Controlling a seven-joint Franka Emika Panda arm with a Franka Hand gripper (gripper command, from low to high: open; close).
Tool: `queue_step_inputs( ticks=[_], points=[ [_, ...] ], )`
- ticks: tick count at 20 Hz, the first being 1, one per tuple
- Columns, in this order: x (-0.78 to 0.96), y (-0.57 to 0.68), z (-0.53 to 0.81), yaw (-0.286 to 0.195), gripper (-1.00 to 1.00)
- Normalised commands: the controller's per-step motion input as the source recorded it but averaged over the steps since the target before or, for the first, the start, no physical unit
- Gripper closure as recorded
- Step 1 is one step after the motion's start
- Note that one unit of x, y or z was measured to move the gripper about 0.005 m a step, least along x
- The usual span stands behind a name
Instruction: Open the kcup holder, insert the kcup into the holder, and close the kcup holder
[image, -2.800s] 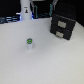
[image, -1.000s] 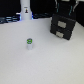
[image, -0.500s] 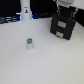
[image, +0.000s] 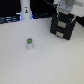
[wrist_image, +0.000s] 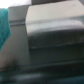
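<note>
Closest to my exterior camera, the white table is a broad bare stretch. Farther in, the kcup stands upright on it, a small white cup with a green top, towards the exterior view's left and well apart from everything else.

Beyond that, on the exterior view's right, sits the kcup holder, a black boxy unit with pale rectangular handles on its front. I see no tray drawn out of it from here, though the picture is too coarse for me to be sure. The arm's pale wrist comes down right over the holder's top, and the claw is at the upper part of the box. I cannot tell whether the claw is spread or clenched, or whether it touches the holder.

At the back, on the exterior view's left, a tall white bottle-like post stands against a dark background.

My wrist feed is heavily blurred: I make out a dark boxy surface, apparently the holder seen very close, and a teal patch at one edge that I cannot identify.
</note>
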Motion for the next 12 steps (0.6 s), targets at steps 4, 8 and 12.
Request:
queue_step_inputs(
  ticks=[4, 8, 12],
  points=[
    [-0.25, 0.02, -0.37, -0.001, -1.00],
    [-0.22, 0.03, -0.26, -0.001, -1.00],
    [-0.08, 0.05, -0.05, -0.006, 1.00]
  ],
)
